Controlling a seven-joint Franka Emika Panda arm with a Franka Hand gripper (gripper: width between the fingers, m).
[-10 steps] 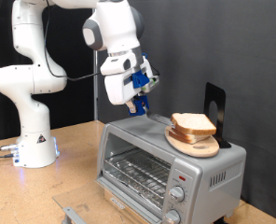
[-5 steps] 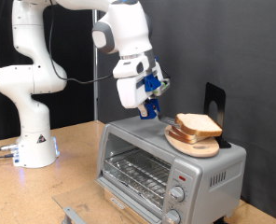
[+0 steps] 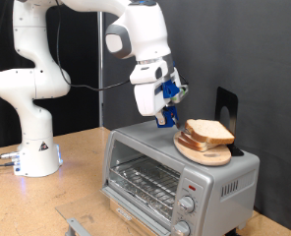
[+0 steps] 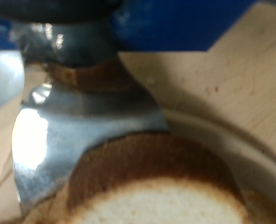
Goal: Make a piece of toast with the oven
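Observation:
The piece of toast (image 3: 208, 130) lies on a round wooden board (image 3: 206, 153) on top of the silver oven (image 3: 145, 172), toward the exterior view's right. The oven's glass door is open, folded down, with the wire rack showing inside. My gripper (image 3: 168, 118) hangs tilted just above the oven's roof, close beside the toast on the exterior view's left, and it holds a metal spatula, its blade reaching toward the toast. In the wrist view the toast's brown crust (image 4: 147, 163) fills the lower part, very near and blurred, beside the shiny spatula blade (image 4: 54, 131).
A black upright object (image 3: 225, 110) stands behind the board at the oven's back right. Round knobs (image 3: 188, 185) line the oven's front panel. The arm's white base (image 3: 32, 147) sits at the left on the wooden table (image 3: 77, 187). A small metal piece (image 3: 77, 225) lies near the bottom edge.
The gripper has moved to the exterior view's right and slightly down, from over the oven's left part to right beside the toast. The toast has shifted slightly to the right; the board has not moved.

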